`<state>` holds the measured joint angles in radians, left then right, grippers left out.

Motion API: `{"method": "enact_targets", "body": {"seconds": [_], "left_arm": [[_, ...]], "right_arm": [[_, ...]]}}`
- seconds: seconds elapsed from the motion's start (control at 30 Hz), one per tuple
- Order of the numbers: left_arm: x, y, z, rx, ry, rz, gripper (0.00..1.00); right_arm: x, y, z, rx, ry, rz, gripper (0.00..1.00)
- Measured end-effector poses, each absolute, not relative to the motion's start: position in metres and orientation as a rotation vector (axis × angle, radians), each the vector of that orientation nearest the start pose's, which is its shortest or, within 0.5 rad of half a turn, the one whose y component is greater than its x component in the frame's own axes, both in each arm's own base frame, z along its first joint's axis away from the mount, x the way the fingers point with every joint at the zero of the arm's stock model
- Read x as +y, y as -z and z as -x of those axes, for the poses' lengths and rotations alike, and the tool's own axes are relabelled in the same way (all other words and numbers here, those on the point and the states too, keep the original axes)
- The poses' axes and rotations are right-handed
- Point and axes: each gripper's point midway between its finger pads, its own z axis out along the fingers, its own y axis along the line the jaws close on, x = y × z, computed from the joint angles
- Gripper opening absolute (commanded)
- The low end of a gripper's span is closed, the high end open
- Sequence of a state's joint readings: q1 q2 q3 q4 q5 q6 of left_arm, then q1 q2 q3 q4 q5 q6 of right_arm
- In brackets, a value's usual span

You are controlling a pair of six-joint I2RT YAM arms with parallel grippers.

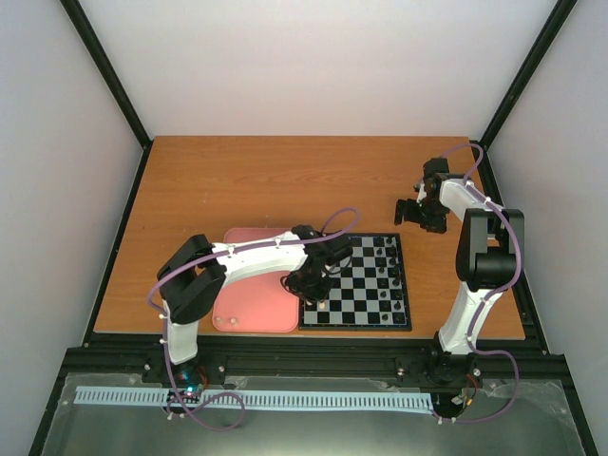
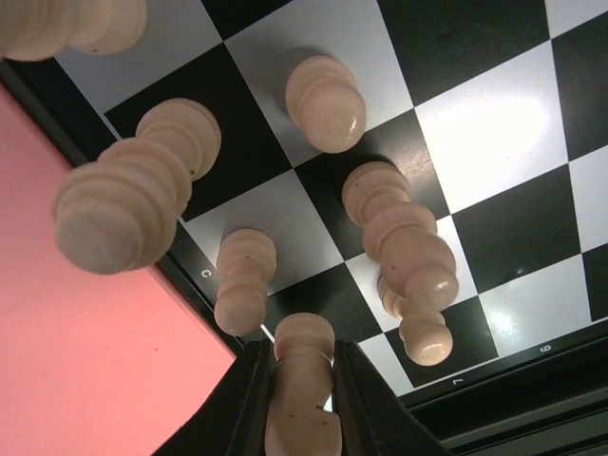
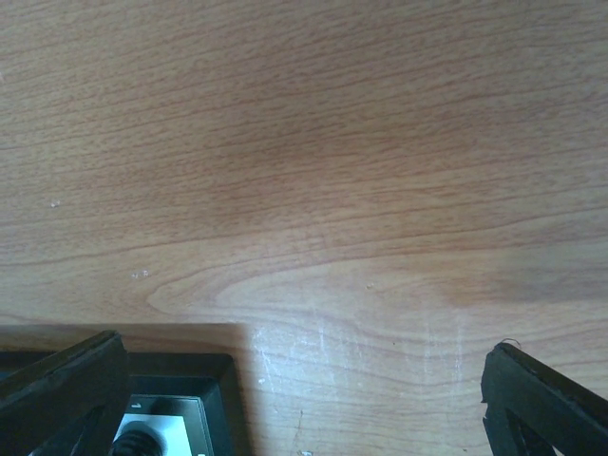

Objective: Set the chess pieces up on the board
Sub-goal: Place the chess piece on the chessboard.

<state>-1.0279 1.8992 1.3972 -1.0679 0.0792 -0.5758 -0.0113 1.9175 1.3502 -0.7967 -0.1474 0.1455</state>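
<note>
Placement of a cream piece on the board looks like the step in hand. The left jaws are closed on this piece, pinching it from both sides, low over the board's left edge beside the pink tray. Whether its base touches the board cannot be told. Other cream pieces stand crowded on the squares just beyond, one just beside its top. To do this well, the piece should go straight down, upright, onto the middle of a free square. The jaws should then part only slightly and rise vertically, so they do not knock the neighbours. The left arm stretches across the tray, wrist bent downward. The right arm stands folded at the far right, its jaws wide open and empty over bare desk, just past the board's corner. Black pieces line the board's right side.
</note>
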Motion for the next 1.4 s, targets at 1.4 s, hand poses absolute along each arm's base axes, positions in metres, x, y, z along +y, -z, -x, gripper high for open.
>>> {"method": "enact_targets", "body": {"seconds": [1.4], "left_arm": [[-0.304, -0.076, -0.16, 3.096, 0.151, -0.761, 0.46]], "right_arm": [[0.022, -0.045, -0.4, 2.92, -0.246, -0.204, 1.0]]}}
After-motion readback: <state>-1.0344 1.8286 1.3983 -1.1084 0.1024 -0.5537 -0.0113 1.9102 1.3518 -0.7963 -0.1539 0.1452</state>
